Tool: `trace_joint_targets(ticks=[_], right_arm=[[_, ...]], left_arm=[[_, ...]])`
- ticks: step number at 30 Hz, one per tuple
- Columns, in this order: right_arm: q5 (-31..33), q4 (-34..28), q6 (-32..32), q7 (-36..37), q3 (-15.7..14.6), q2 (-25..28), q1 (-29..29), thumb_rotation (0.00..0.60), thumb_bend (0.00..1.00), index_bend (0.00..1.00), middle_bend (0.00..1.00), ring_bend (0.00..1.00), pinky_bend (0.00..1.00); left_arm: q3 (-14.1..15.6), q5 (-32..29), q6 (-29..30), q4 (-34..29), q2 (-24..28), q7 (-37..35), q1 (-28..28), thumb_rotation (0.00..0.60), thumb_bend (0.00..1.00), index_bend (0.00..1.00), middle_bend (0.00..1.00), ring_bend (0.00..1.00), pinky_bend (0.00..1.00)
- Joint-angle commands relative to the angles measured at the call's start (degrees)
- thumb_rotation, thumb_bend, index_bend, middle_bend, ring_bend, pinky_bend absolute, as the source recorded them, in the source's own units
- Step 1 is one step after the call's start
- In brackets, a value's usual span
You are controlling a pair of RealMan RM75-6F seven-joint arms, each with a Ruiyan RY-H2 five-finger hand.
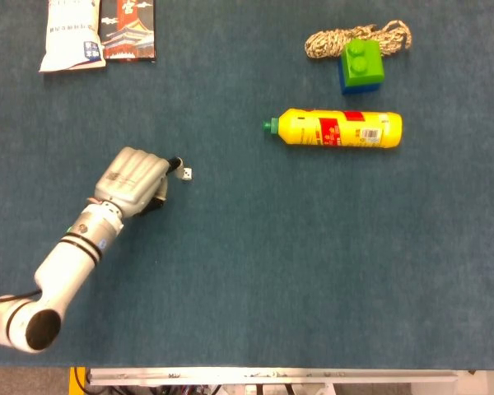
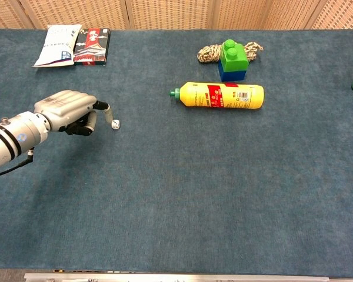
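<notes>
Fingers [image 2: 93, 115]: my left hand [image 1: 133, 181] has them curled in, holding nothing; one fingertip pokes out toward the die.
Die [image 1: 187, 173]: small, white, lying on the table just beside that fingertip. In the chest view [image 2: 115, 124] I see a thin gap, so apart, not pinched.
Step in hand: I judge the die is out of my grasp and sitting free; whether I am letting go or reaching in I cannot tell.
Next move: a pick-up would call for uncurling thumb and finger and pinching low on a very small target.
Right hand: in neither view.
Table [image 1: 255, 271]: blue cloth.
Further off: yellow bottle [image 1: 339, 128] on its side, well apart; behind it green-and-blue block [image 1: 361, 65] touching a rope bundle [image 1: 329, 39]; two packets [image 1: 97, 31] at far left.
</notes>
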Motion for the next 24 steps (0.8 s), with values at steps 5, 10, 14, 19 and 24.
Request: trace_joint_targets(ticks=[5,10,14,19,24], right_arm=[[-0.1,-0.1,-0.2,-0.7,-0.1,-0.2,0.1,0.6,0.31,0.13,0.21,0.16,0.39],[-0.1,-0.2,-1.0,-2.0,-0.2,-0.7,0.5,0.6,0.31,0.13,0.21,0.16,0.39],[0.1,-0.4,-1.9,-3.4,-0.3,-1.1,0.9,0.6,0.31,0.13,0.21,0.16,0.39],[0.1,-0.7,-2.6,-5.2,-0.5,-1.6,1.2,0.6,0.31,0.13,0.21,0.16,0.39],[0.3,-0.8,-3.3,-6.5,-0.6,-2.0,1.5,0.6,0.32,0.13,0.21,0.16,0.39]], left_arm=[[3.5,8.9,12.9,-7.5,7.9,1.0,7.2,0.6,0.98,0.22,1.0,0.76,0.88],[5.2,13.1,21.1,-9.9,12.6,-0.6,12.7,0.6,0.73,0.16,0.74,0.52,0.75],[6.6,14.3,26.4,-11.0,16.2,-1.5,17.4,0.6,0.42,0.12,0.43,0.35,0.59],[7.6,15.8,32.0,-11.2,19.1,-1.4,22.2,0.6,0.24,0.12,0.25,0.2,0.35],[7.1,16.8,35.7,-9.7,20.2,-3.7,25.9,0.6,0.24,0.25,0.25,0.19,0.3]])
